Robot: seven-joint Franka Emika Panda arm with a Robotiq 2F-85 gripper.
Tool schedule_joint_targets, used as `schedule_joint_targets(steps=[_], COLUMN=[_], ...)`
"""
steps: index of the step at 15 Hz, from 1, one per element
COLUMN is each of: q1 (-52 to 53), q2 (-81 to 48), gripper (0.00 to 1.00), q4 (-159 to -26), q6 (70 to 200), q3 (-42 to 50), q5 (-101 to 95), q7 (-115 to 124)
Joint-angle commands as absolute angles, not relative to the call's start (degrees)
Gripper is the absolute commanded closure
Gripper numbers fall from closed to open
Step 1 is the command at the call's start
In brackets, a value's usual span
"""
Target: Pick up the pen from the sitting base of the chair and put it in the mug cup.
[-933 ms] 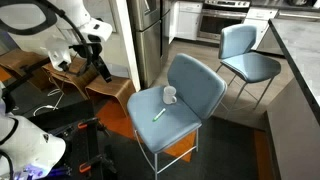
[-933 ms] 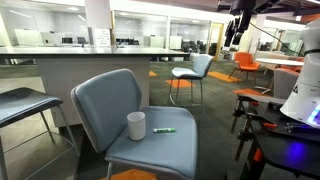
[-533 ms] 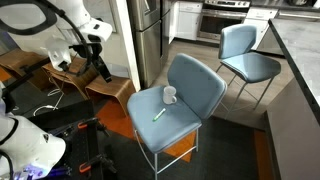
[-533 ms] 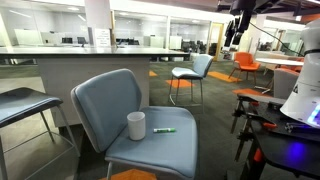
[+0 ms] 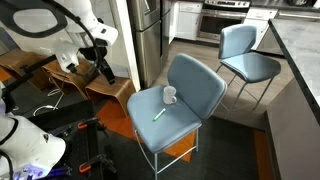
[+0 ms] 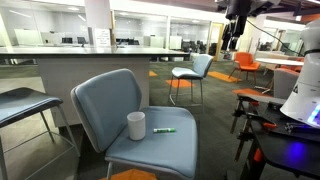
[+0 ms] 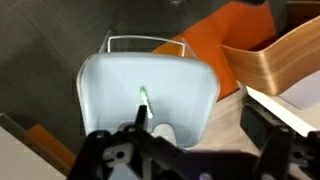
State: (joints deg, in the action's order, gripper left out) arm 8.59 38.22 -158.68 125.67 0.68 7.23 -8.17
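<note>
Pen [image 5: 158,114] — green, flat on the padded seat of the chair [image 5: 203,82], near the mug cup [image 5: 170,95] but apart from it. Mug cup upright on the same seat, closer to the backrest. Gripper [image 5: 105,74] well off to the side, above the wooden chairs [image 5: 92,92] — jaws spread wide in the wrist view, holding nothing.

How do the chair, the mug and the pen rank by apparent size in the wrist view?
1. Blue-grey chair, by far the largest.
2. White mug, partly hidden behind the claw, so its rank is unsure.
3. Green pen, the thinnest; its length looks close to the mug's visible part.
</note>
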Motion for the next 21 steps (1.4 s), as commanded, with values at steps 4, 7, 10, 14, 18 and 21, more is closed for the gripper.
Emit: schedule_joint_targets(steps=[4, 7, 10, 14, 18, 21], q1=[9.65, 9.62, 6.58, 0.96, -2.86, -4.47], q2=[12.48, -1.46, -15.26, -30.33, -40.66, -46.06], gripper=[0.00, 0.00, 0.00, 0.00, 0.00, 0.00], q4=[-149.68, -143.52, -135.46, -123.76, -115.92, -112.49], q6=[138.90, 147.21, 153.63, 154.86, 154.01, 153.60], q3=[2.27, 1.43, -2.77, -8.21, -10.29, -11.09], q5=[8.93, 13.28, 15.20, 10.38, 5.26, 2.33], q7=[-16.92, -23.55, -28.63, -30.10, -29.36, -28.85])
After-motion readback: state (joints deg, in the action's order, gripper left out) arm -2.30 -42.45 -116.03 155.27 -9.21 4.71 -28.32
